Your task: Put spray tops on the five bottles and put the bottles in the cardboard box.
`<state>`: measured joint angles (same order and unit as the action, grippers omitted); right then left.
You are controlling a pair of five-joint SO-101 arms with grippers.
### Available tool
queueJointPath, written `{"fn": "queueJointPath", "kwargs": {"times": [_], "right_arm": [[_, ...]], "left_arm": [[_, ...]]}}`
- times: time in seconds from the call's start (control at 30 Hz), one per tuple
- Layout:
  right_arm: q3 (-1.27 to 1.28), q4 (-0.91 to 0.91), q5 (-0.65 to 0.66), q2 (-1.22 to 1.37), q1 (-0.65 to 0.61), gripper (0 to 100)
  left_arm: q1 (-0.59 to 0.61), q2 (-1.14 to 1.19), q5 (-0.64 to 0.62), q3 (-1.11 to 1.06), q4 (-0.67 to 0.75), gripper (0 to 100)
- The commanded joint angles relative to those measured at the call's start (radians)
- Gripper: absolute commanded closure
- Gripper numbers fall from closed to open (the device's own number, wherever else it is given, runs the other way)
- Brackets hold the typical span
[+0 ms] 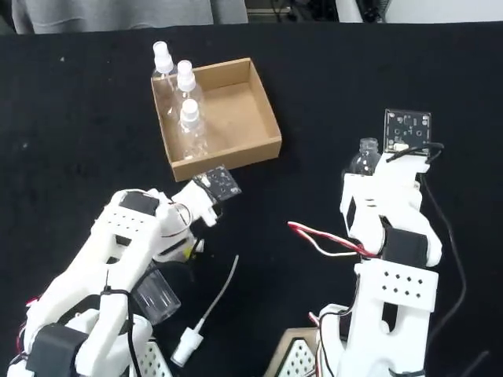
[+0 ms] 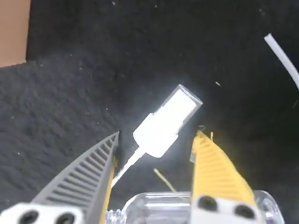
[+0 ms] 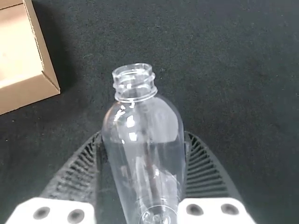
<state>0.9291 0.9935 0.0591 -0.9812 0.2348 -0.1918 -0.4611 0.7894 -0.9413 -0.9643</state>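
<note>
Three bottles with spray tops [image 1: 185, 102] stand along the left wall of the cardboard box [image 1: 236, 149]. My right gripper [image 3: 142, 136] is shut on an uncapped clear bottle [image 3: 140, 116], held neck up right of the box [image 3: 23, 60]; from above that bottle [image 1: 365, 155] pokes out past the right arm. My left gripper [image 2: 158, 136] is open low over the table, its fingers either side of a white spray top [image 2: 166, 122] without touching it. Another clear bottle [image 2: 187, 205] [image 1: 157, 297] lies across the base of those fingers, partly under the left arm. A second spray top [image 1: 187, 344] with a long tube lies near it.
The table is covered in black cloth [image 1: 330, 86]. Red and white cables [image 1: 322, 239] hang between the arms. A perforated base plate [image 1: 299, 357] sits at the front edge. The second top's tube [image 2: 282, 53] runs just beyond my left gripper.
</note>
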Motion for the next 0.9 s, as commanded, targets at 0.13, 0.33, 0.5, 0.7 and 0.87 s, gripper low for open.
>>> {"fn": "queueJointPath", "kwargs": {"times": [0.13, 0.33, 0.5, 0.7, 0.87], "right_arm": [[-0.013, -0.029, 0.009, -0.027, 0.012, 93.2], [-0.013, -0.029, 0.009, -0.027, 0.012, 93.2], [-0.013, -0.029, 0.009, -0.027, 0.012, 93.2], [-0.013, -0.029, 0.009, -0.027, 0.012, 93.2], [-0.013, -0.029, 0.009, -0.027, 0.012, 93.2]], "left_arm": [[0.007, -0.003, 0.114, 0.058, -0.008, 78], [-0.028, 0.074, 0.123, 0.165, -0.132, 77], [-0.053, 0.222, 0.123, 0.278, -0.18, 77], [-0.067, 0.348, 0.126, 0.343, -0.175, 78], [-0.079, 0.4, 0.176, 0.349, -0.172, 78]]}}
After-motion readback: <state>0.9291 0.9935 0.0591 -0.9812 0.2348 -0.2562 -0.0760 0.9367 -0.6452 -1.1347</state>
